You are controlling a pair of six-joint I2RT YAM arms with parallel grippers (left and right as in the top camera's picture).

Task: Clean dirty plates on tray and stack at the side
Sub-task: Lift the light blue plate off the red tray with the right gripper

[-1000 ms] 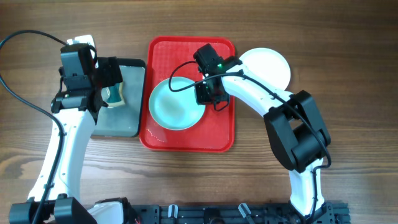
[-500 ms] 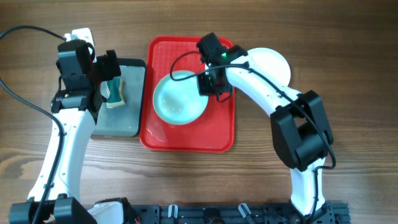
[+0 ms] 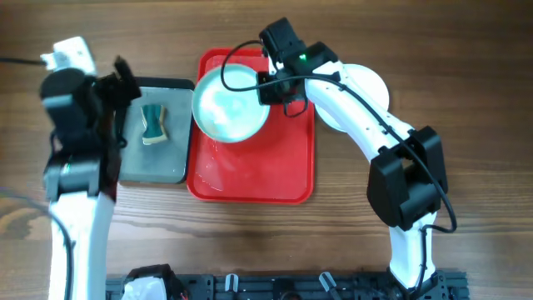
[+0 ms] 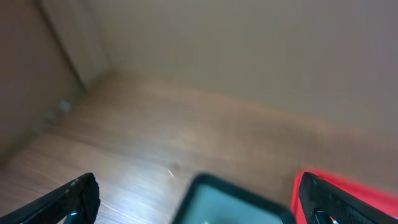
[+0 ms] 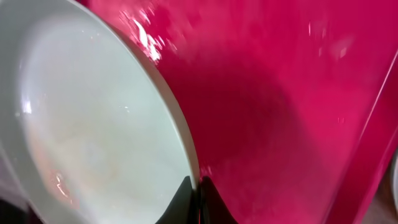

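Surface: a brown wooden table (image 3: 466, 50) fills the overhead view, and both arms reach in from its near edge.
Red tray: the red tray (image 3: 250, 179) lies in the middle of the table with its long side running away from the robot. In the right wrist view its floor glints as if wet.
Light blue plate: the light blue plate (image 3: 225, 108) is over the far left part of the red tray. Its left edge reaches past the tray's rim toward the neighbouring grey tray. In the right wrist view the plate (image 5: 93, 124) is tilted, with a dark shadow on the tray floor beside it and a faint reddish smear inside near its rim.
Right gripper: the right gripper (image 3: 271, 86) is clamped on the right rim of the light blue plate. From the wrist camera its two dark fingertips (image 5: 193, 202) pinch that edge between them.
White plate: a white plate (image 3: 375, 83) rests on the table just right of the red tray, partly hidden under the right arm. Whether more than one lies there cannot be told.
Grey tray: a dark grey tray (image 3: 158, 162) sits just left of the red tray.
Sponge: a teal and tan sponge (image 3: 154, 123) lies on the far half of the grey tray, apart from both grippers.
Left gripper: the left gripper (image 3: 121, 96) hangs over the far left edge of the grey tray and is blurred in the overhead view. Its fingers (image 4: 74, 199) are spread wide and hold nothing.
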